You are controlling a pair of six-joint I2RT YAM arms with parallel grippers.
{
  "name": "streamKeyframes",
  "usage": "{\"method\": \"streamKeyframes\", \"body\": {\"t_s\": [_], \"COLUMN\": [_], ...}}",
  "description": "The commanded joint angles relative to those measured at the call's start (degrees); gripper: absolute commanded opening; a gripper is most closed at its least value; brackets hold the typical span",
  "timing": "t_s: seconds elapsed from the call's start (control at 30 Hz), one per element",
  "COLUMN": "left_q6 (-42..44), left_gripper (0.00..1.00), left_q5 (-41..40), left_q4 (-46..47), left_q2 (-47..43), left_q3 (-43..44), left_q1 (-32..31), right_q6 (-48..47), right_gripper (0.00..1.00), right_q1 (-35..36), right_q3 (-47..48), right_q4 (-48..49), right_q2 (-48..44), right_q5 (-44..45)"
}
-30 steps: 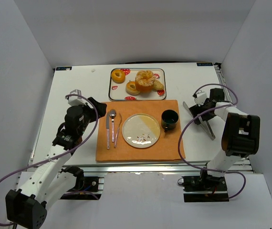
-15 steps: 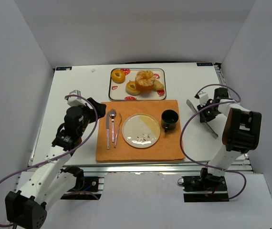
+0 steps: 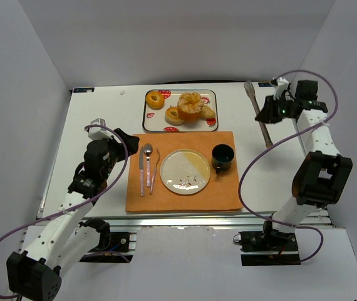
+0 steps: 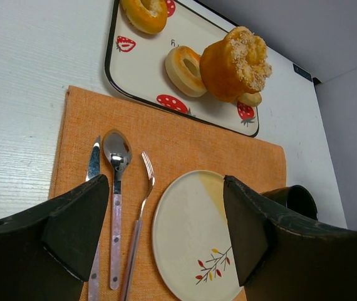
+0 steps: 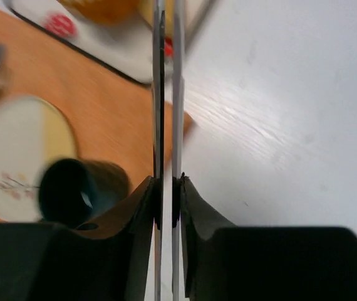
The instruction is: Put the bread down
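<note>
the right claw (image 3: 265,115) sits in the upper right of the top view, clenched on a pair of long silver metal tongs (image 3: 252,95); its wrist view shows the two thin blades pressed together between the black fingers (image 5: 142,207). the tongs slant over the white counter (image 3: 97,113), apart from everything else. the bread, golden rings (image 3: 155,99) and a tall sugar-topped bun (image 3: 190,105), lies on the white rectangular tray with red strawberry print (image 3: 170,97) at the upper centre, just beyond the woven orange placemat (image 3: 222,191). on the mat, from the picture's left: a silver knife (image 3: 141,170), spoon (image 3: 148,160) and fork (image 3: 155,169), a round cream plate with a yellow wedge (image 3: 185,171), and a dark green cup (image 3: 223,157). the left claw (image 4: 164,188) hangs released, fingers spread wide, at the mat's left edge near the cutlery, grasping nothing.
</note>
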Motion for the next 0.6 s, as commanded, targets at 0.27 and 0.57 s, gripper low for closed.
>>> {"method": "streamKeyframes", "body": {"t_s": [0.27,0.57], "left_q6": [-2.38,-3.79], "left_gripper": [0.82,0.82], "left_q5": [-0.74,-2.14], "left_q4": [0.63,0.02], "left_q2": [-0.36,0.34], "left_q3": [2.13,3.28], "left_q1": [0.15,0.15], "right_q6": [27.25,34.12], "right_gripper": [0.48,0.5], "right_q1": [8.2,11.62], "right_q3": [9.01,12.97], "right_q4": [8.25,13.97], "right_q2": [5.12,11.9], "right_q5": [-19.9,-20.88]}}
